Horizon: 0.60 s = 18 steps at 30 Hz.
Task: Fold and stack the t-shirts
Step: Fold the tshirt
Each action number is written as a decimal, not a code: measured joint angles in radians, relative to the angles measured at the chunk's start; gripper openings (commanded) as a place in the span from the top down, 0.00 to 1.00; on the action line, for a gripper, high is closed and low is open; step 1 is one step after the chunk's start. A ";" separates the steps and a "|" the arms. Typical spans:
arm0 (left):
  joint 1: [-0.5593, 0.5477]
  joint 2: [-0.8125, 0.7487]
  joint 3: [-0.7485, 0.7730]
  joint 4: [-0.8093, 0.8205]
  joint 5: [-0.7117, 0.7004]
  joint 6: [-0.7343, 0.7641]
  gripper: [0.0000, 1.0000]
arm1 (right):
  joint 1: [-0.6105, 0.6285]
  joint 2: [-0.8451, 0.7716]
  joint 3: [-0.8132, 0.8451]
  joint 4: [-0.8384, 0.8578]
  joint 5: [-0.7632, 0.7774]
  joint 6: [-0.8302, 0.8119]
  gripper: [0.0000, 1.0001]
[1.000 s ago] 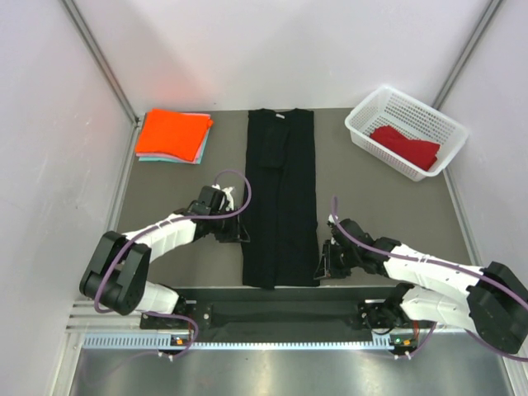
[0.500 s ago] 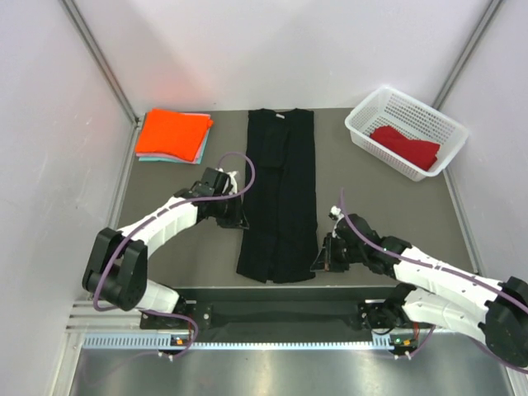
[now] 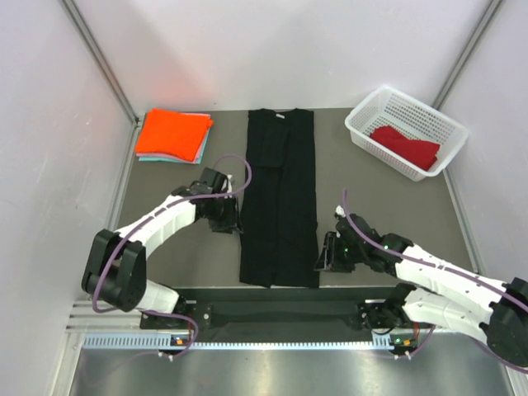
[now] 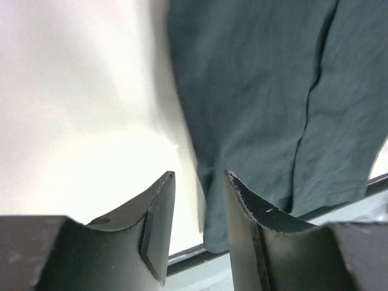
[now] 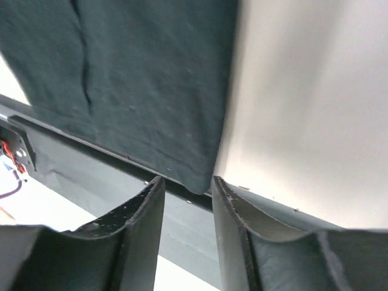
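White mesh basket (image 3: pixel 394 106), dark red t-shirt (image 3: pixel 404 146) inside

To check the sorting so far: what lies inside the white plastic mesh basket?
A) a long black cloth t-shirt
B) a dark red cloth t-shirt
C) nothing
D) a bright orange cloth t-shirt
B: a dark red cloth t-shirt lies inside the white plastic mesh basket at the far right.

White mesh basket (image 3: pixel 404 106) (far right)
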 measured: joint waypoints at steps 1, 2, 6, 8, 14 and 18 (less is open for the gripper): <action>0.021 -0.005 0.002 0.001 0.002 0.003 0.58 | 0.007 0.000 0.016 -0.006 0.013 0.002 0.60; 0.047 -0.011 0.002 0.004 0.019 0.003 0.58 | 0.019 0.001 0.038 -0.007 0.028 0.009 0.60; 0.182 -0.076 -0.059 0.068 0.105 -0.011 0.59 | 0.114 0.062 0.123 0.041 0.089 0.056 0.61; 0.214 -0.100 -0.091 0.076 0.117 -0.019 0.59 | 0.185 0.149 0.187 0.059 0.132 0.079 0.62; 0.325 -0.109 -0.174 0.121 0.200 -0.046 0.62 | 0.352 0.498 0.412 0.086 0.230 0.127 0.64; 0.369 -0.109 -0.196 0.158 0.246 -0.071 0.62 | 0.414 0.647 0.484 0.095 0.253 0.149 0.64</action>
